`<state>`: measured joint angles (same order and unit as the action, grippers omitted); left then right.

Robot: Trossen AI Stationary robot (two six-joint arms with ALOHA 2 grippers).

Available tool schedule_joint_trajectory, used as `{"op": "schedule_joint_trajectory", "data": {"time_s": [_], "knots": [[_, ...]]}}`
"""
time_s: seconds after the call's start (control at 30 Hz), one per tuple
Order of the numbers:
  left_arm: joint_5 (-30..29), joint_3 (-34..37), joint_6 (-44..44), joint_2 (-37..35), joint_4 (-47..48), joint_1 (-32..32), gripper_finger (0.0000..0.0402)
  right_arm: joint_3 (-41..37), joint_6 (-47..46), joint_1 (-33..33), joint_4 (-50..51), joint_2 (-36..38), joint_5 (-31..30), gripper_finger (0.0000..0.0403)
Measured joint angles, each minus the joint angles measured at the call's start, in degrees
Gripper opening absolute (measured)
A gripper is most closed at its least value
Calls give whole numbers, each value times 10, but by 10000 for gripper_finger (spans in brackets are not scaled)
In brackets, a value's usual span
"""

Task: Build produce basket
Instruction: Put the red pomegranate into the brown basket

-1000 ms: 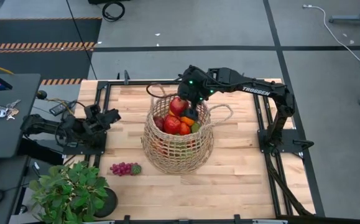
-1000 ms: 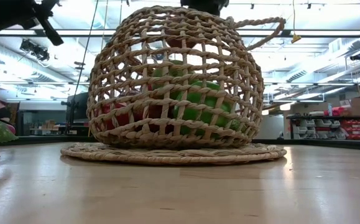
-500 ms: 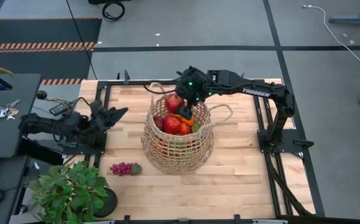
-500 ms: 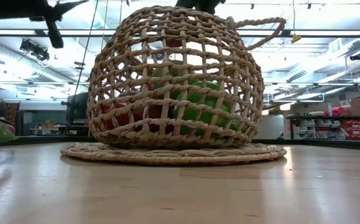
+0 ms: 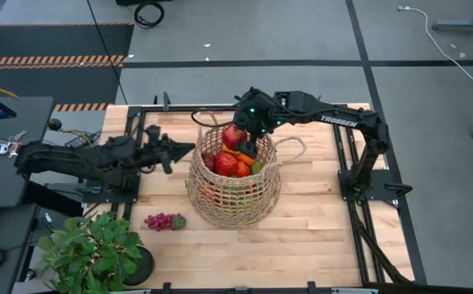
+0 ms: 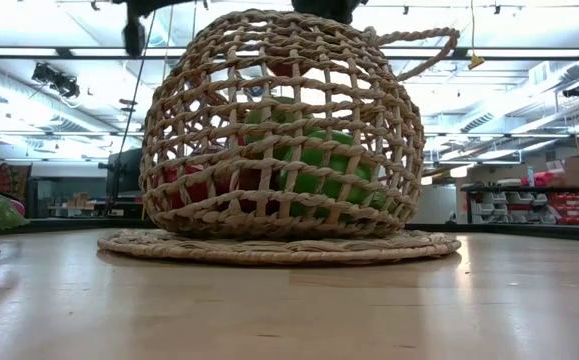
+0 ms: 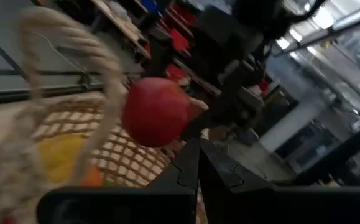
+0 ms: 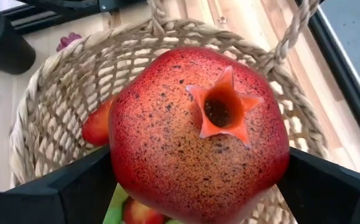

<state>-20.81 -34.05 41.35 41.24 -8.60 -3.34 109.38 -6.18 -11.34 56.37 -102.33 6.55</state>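
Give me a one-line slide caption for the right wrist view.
Right gripper holds a speckled red pomegranate over the woven basket.

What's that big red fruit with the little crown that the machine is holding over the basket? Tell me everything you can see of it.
It looks like a pomegranate: round, red skin with dark speckles fading to orange near a star-shaped crown. It seems whole and unbruised. The right tool grips it on both sides between its dark fingers, wide apart, holding it just above the straw basket, over the fruit already inside. The crown faces the right wrist camera.
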Motion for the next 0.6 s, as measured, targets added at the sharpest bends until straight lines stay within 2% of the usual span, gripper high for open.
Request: {"op": "schedule_joint_trajectory", "data": {"time_s": [0.13, 0.6], "knots": [[20, -52, -7, 74, -1, -1, 12, 0, 19, -5, 14, 8, 0, 398], [13, -231, -58, 313, 0, 2, 11, 0, 49, 40, 15, 2, 24, 398]]}}
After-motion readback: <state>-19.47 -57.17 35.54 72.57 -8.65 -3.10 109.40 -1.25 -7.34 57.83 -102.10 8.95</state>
